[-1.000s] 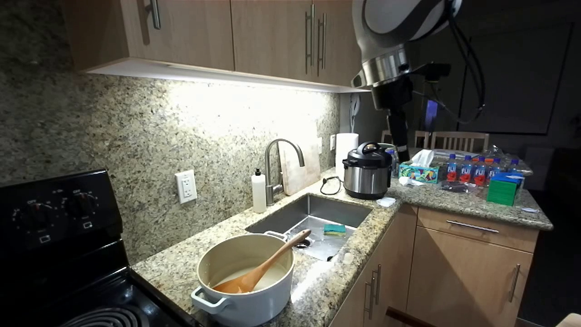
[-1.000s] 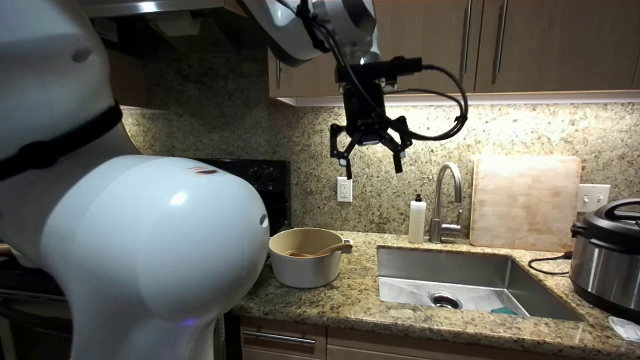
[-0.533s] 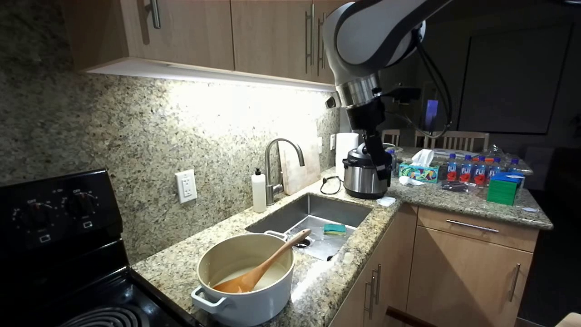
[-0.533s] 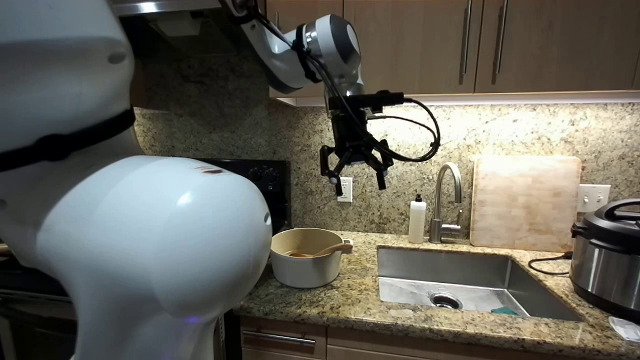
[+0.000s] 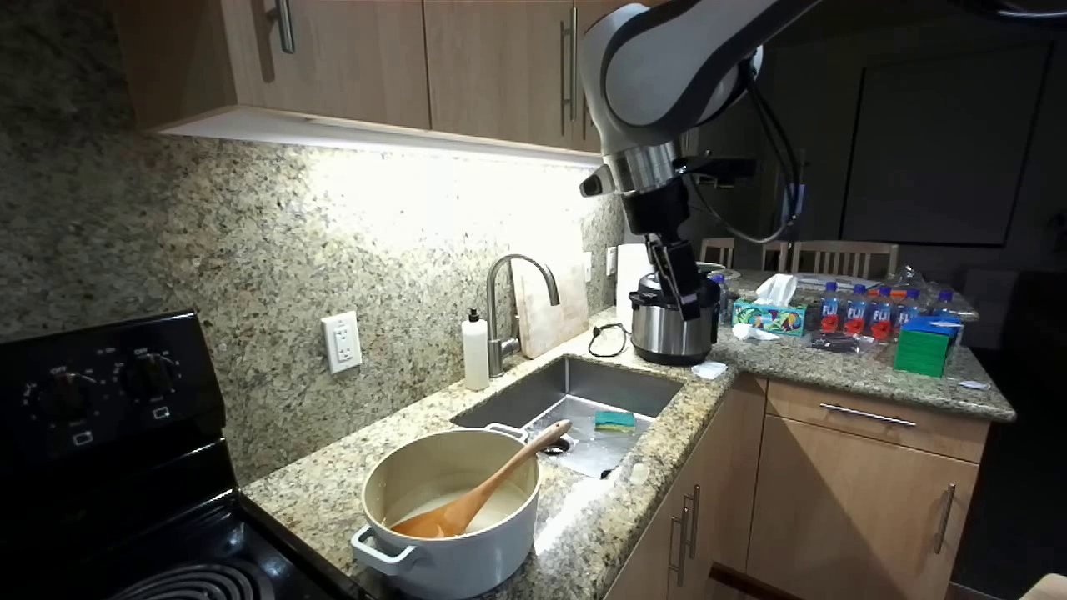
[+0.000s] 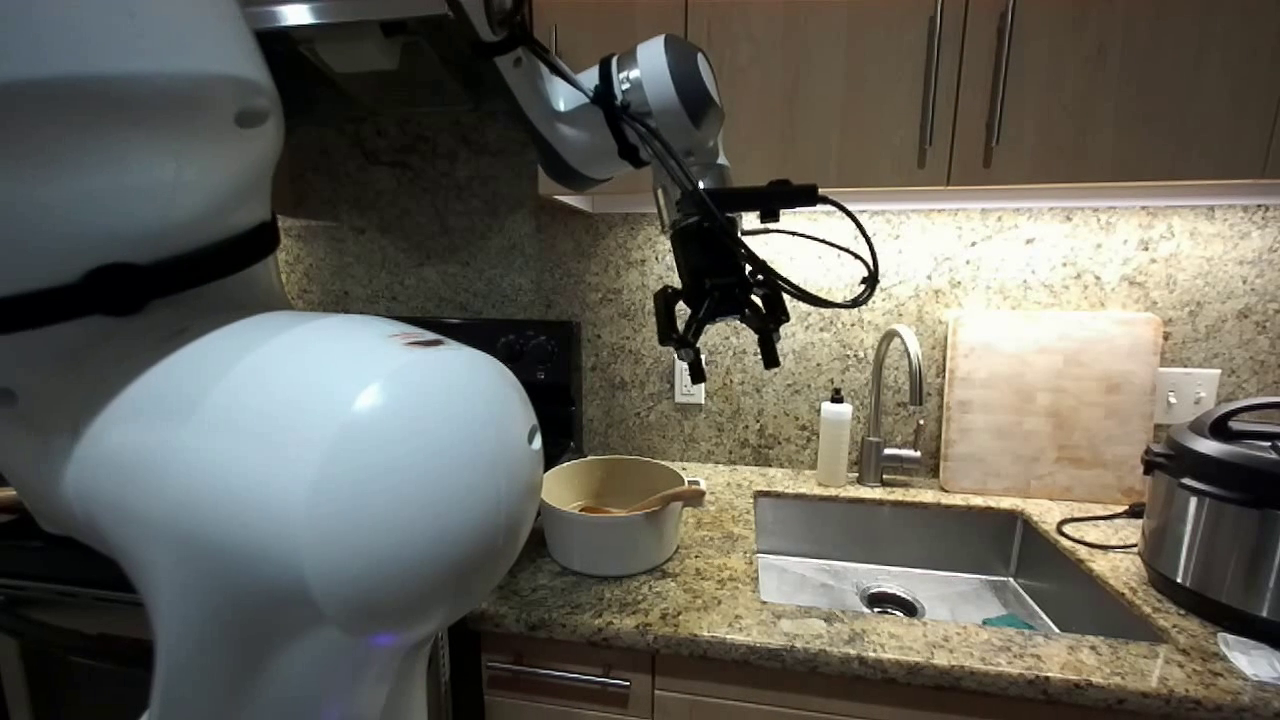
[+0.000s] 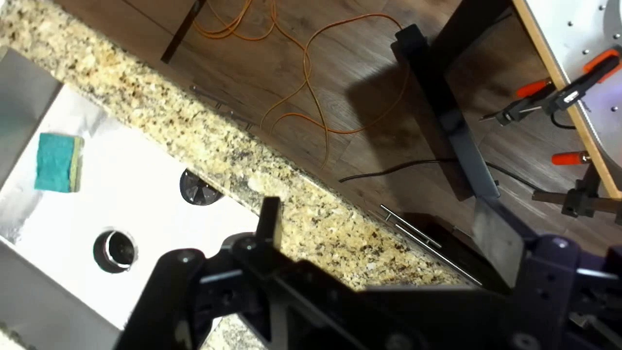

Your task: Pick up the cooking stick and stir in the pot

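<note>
The stick [image 5: 506, 475] lies slantwise in the pot [image 5: 488, 560], broad end down inside and handle out over the rim toward the sink [image 6: 880, 525]. That placing seems meant to help: the handle sticks up clear for a grasp, and the stirring end is already where the work is, so little lifting should be called for. The pot sits on the counter [image 6: 715, 570] between stove [image 5: 125, 467] and sink; nothing visible steadies it, so a hard stroke could slide it. The gripper [image 6: 733, 362] is empty, its jaws spread wide apart, probably in readiness for the handle. It hangs above the counter, well apart from the stick. The arm [image 5: 667, 75] reaches out high with its wrist bent down, so that the gripper points downward, a little aslant. The wrist view shows the sink but no pot.
</note>
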{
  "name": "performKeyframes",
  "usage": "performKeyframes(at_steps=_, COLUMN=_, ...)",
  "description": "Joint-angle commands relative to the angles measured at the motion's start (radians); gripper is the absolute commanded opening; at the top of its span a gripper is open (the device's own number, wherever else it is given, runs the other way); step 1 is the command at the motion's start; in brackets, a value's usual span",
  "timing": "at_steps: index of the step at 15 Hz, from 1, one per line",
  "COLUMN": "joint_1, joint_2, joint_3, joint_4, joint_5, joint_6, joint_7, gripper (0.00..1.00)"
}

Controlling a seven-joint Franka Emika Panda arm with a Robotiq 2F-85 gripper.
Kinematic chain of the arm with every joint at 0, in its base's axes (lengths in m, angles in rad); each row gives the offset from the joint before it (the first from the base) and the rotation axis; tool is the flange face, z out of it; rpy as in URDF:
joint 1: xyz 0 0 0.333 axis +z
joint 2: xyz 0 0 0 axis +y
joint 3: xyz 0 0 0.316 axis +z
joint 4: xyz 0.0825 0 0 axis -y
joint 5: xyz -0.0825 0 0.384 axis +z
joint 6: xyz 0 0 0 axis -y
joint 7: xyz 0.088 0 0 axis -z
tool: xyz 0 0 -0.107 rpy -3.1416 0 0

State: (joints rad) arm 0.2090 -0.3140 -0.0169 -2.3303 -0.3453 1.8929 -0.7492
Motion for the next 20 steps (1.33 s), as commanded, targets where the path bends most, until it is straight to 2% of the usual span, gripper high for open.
performKeyframes(at_steps=1, joint_1=-0.023, joint_2=0.152, joint_3=-0.002, joint_4=0.140, joint_5=-0.014, joint_6=0.062, joint_7=-0.208, gripper=1.00)
performKeyframes(at_steps=6, joint_1=-0.065, joint_2=0.318, joint_3=0.014, joint_4=0.245, joint_5=0.024, joint_6=0.200, joint_7=-0.484, gripper=1.00)
performKeyframes(at_steps=10, joint_1=-0.098, joint_2=0.348, joint_3=0.036, joint_4=0.178, joint_5=0.015, joint_6=0.351, joint_7=-0.663, gripper=1.00)
performKeyframes(at_steps=16, joint_1=-0.084, joint_2=0.388, joint_3=0.098, joint_4=0.050, joint_5=0.001, joint_6=0.688, joint_7=-0.764, gripper=1.00)
performKeyframes(at_steps=18, joint_1=-0.081, joint_2=0.438, joint_3=0.135, joint_4=0.062, joint_5=0.066, joint_6=0.754, joint_7=-0.845, gripper=1.00)
performKeyframes(at_steps=20, joint_1=-0.090, joint_2=0.497, joint_3=0.191, joint_4=0.104, joint_5=0.197, joint_6=0.728, joint_7=-0.978, gripper=1.00)
